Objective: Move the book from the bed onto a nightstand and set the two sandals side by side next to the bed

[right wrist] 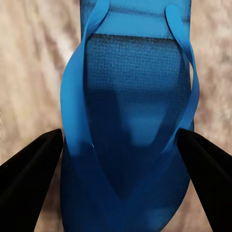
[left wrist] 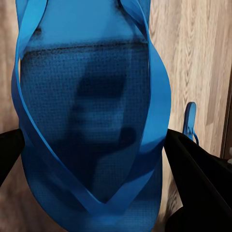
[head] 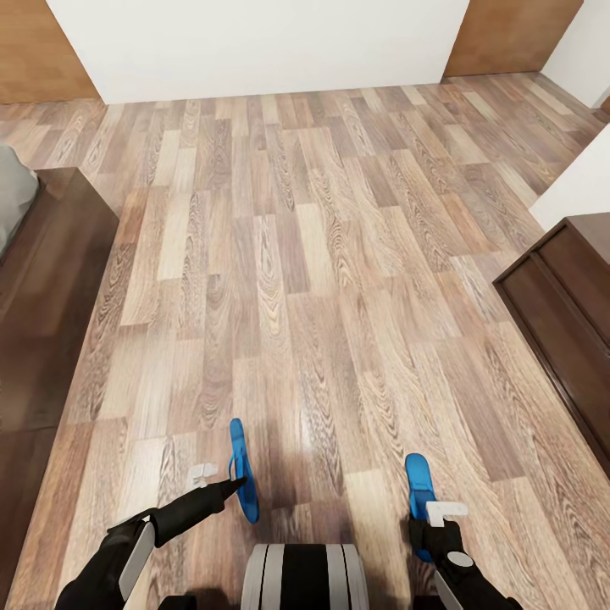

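Note:
Each of my grippers holds one of the two bright blue sandals above the wood-plank floor. In the head view the left gripper (head: 238, 484) is shut on the left sandal (head: 241, 468), which is turned on its edge. The right gripper (head: 421, 527) is shut on the right sandal (head: 418, 483). The left wrist view shows a sandal (left wrist: 92, 96) between dark fingers (left wrist: 198, 179), with the other sandal (left wrist: 190, 123) beyond. In the right wrist view a sandal (right wrist: 128, 96) sits between the fingers (right wrist: 29, 174). The bed (head: 47, 322) runs along the left, its mattress (head: 13, 195) just visible. The book and the nightstand are out of view.
A dark wooden cabinet (head: 568, 313) stands at the right edge. A white wall (head: 254, 42) with brown doors on either side closes the far end. Open plank floor (head: 296, 254) stretches between the bed and the cabinet.

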Robot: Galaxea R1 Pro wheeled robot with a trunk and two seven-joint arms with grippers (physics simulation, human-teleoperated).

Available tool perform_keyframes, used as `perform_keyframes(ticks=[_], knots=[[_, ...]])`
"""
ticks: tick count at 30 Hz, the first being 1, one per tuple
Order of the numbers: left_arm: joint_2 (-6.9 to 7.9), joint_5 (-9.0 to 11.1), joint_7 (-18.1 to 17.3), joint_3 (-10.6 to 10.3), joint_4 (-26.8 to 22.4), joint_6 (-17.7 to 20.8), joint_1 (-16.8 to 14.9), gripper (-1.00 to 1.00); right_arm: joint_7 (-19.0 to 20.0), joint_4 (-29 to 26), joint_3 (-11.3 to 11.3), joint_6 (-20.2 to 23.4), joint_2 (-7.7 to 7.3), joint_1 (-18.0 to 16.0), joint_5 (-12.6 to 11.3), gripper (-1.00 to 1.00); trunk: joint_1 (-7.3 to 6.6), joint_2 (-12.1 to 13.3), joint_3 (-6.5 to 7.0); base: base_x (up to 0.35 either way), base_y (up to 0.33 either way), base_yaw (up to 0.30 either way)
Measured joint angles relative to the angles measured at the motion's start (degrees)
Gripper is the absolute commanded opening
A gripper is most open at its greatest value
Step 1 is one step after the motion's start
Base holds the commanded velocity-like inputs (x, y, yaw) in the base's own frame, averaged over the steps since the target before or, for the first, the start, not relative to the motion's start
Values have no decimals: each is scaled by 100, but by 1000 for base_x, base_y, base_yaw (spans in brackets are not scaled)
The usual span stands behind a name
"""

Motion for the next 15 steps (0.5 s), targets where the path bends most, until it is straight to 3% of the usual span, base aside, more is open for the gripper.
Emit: perform_keyframes(ticks=[5,15], knots=[[0,-1,0,0,0,0,0,-100,1,-1,2,0,-1,0,-2,-100,0,0,0,0,0,0],[0,7,0,-5,0,1,-1,-100,3,-5,14,1,0,0,-3,-100,-18,9,155,0,0,0]])
